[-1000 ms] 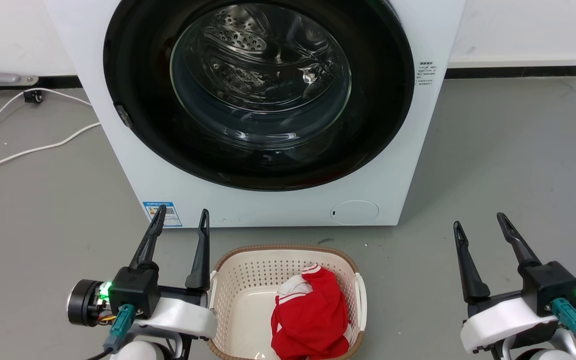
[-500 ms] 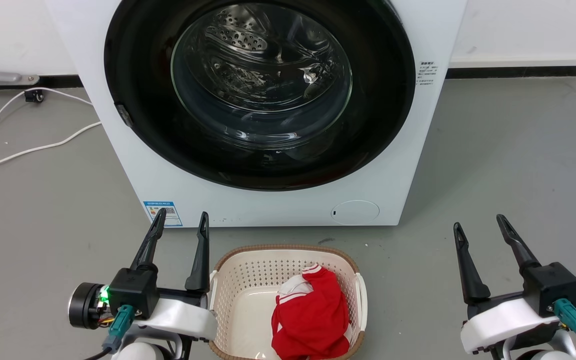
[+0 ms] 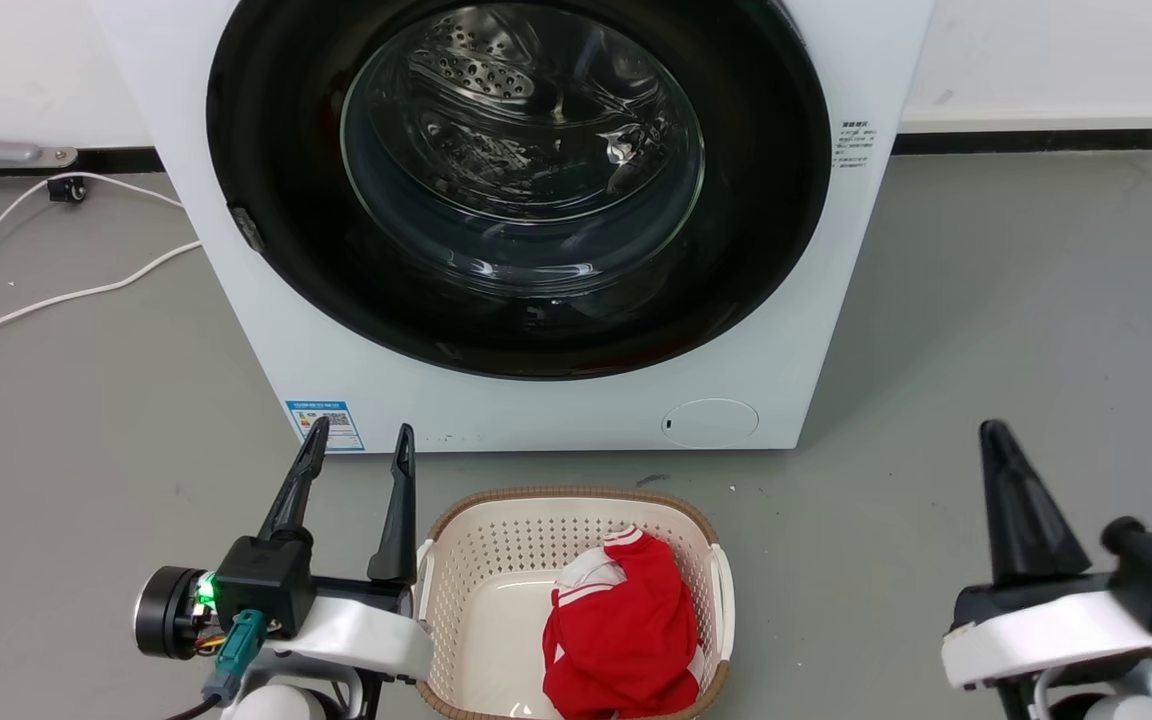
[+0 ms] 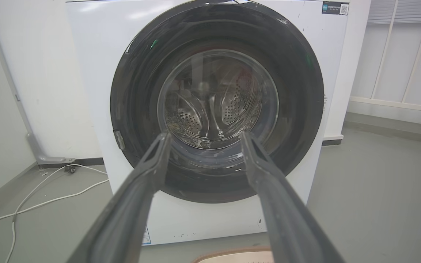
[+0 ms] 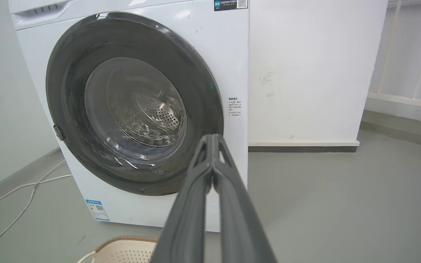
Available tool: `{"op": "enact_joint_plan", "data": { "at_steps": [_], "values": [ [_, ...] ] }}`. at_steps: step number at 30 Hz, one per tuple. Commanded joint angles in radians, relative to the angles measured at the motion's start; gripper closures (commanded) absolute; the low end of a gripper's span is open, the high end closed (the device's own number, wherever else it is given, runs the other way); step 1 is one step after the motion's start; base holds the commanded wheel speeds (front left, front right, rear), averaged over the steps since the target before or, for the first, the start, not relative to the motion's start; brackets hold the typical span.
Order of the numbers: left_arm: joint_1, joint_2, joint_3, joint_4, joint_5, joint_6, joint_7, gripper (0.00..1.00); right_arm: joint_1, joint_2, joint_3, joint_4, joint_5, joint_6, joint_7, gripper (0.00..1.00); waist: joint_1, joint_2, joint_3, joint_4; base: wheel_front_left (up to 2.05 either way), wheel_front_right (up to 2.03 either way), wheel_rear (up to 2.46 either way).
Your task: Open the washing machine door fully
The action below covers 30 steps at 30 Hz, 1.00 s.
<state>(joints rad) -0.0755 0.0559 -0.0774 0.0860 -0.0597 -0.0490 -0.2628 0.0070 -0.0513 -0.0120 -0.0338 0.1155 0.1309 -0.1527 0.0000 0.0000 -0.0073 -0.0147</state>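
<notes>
The white washing machine (image 3: 536, 410) stands straight ahead on the grey floor. Its round black washing machine door (image 3: 766, 200) with the glass bowl lies flat against the front, closed. A small grey catch (image 3: 246, 230) sits on the door's left rim. My left gripper (image 3: 363, 430) hovers low at the left, open and empty, well short of the machine; its wrist view frames the door (image 4: 137, 91) between its fingers (image 4: 205, 134). My right gripper (image 3: 994, 432) is low at the right, shut on nothing, its joined tips (image 5: 212, 137) pointing at the door's right edge (image 5: 210, 91).
A cream laundry basket (image 3: 576, 500) holding a red garment (image 3: 626, 630) sits on the floor between my arms, just before the machine. A white cable (image 3: 66, 300) trails over the floor at the left. Open grey floor lies to the right.
My right gripper has closed its fingers and rolled, so they now show as one dark wedge. The left gripper and the door have not moved.
</notes>
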Motion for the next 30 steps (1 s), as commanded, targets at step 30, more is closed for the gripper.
{"op": "enact_joint_plan", "data": {
  "at_steps": [30],
  "values": [
    [-0.049, -0.005, 0.016, -0.034, 0.004, -0.001, -0.003, 0.00, -0.698, -0.089, -0.322, 0.319, 1.219, 0.000, 0.233, 1.00, 0.0000, 0.0000, 0.095, -0.001, 0.00, 0.00, 0.00]
  ]
}}
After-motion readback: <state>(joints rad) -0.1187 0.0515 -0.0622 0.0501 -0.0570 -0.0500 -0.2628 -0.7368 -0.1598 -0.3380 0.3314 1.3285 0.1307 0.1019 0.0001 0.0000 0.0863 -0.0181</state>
